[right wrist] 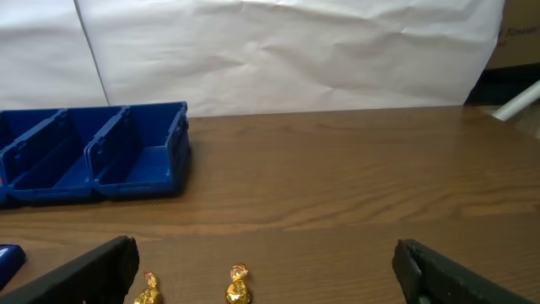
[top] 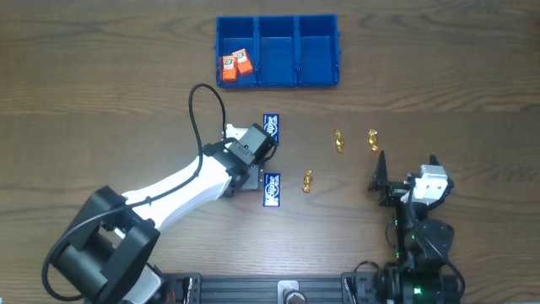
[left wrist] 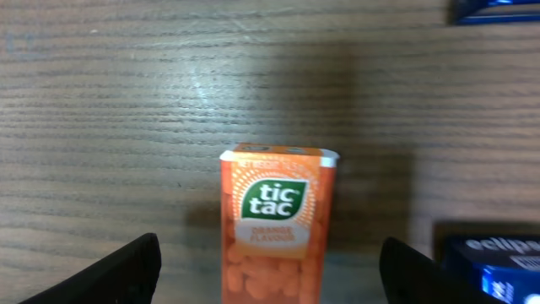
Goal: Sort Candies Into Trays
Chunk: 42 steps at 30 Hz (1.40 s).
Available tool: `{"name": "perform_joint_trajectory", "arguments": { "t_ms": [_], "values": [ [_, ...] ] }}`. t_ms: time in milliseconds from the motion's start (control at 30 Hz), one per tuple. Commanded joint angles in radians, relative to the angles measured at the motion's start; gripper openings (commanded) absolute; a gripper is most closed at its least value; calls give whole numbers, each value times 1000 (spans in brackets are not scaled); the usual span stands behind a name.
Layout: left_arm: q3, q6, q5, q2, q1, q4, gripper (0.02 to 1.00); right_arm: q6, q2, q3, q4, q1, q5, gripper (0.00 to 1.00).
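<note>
Orange candy box (left wrist: 278,211), lying face up on the tabletop (left wrist: 126,110), cap end pointing away from the wrist. It sits between the two fingers of the left end effector (left wrist: 268,253), which are spread wide, with bare wood showing on either side of the box; neither finger touches it. One blue pack (left wrist: 494,262) lies just outside one finger of this end effector, near the box. A second blue pack (left wrist: 494,10) lies farther ahead of it, well apart from the box.

Blue tray (top: 339,51), three compartments in a row, stands well beyond the left end effector. The compartment nearest that arm's side holds two orange boxes (top: 235,66); the other two show only their blue floors.

Right end effector (top: 405,169), raised well above the tabletop near its own base, fingers spread and gripping nothing. Two gold candies (top: 372,139) lie just ahead of it. A third gold candy (top: 308,181) lies between the two end effectors, beside the nearer blue pack.
</note>
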Motion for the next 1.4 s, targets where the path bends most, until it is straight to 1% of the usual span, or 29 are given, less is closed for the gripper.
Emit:
{"name": "perform_joint_trajectory", "arguments": {
  "t_ms": [33,167,267,433,533,733,900,1100,1167,1233,1267,1333,1400],
  "values": [
    [-2,-23,-11,27,11,1,772,-11,-5,0,-9,-2,2,998],
    [-2,-29,-8,40,18,15,669,-11,-5,0,-9,-2,2,998],
    [-2,-29,-8,47,18,24,649,-11,-5,0,-9,-2,2,998],
    [-2,-29,-7,55,18,28,588,-11,-5,0,-9,-2,2,998],
    [-2,-29,-7,56,18,29,573,-11,-5,0,-9,-2,2,998],
    [-2,-29,5,71,19,53,472,-11,-5,0,-9,-2,2,998],
    [-2,-29,16,71,30,57,351,-11,-5,0,-9,-2,2,998],
    [9,-32,18,4,52,76,299,-11,-5,0,-9,-2,2,998],
    [43,-29,-13,-70,65,66,299,-11,-5,0,-9,-2,2,998],
    [150,-25,-105,-157,82,1,288,-11,-5,0,-9,-2,2,998],
    [198,-8,-135,-174,88,-18,283,-11,-5,0,-9,-2,2,998],
    [325,65,-193,-180,102,-34,283,-11,-5,0,-9,-2,2,998],
    [502,151,-247,-123,140,-33,288,-11,-5,0,-9,-2,2,998]
  ]
}}
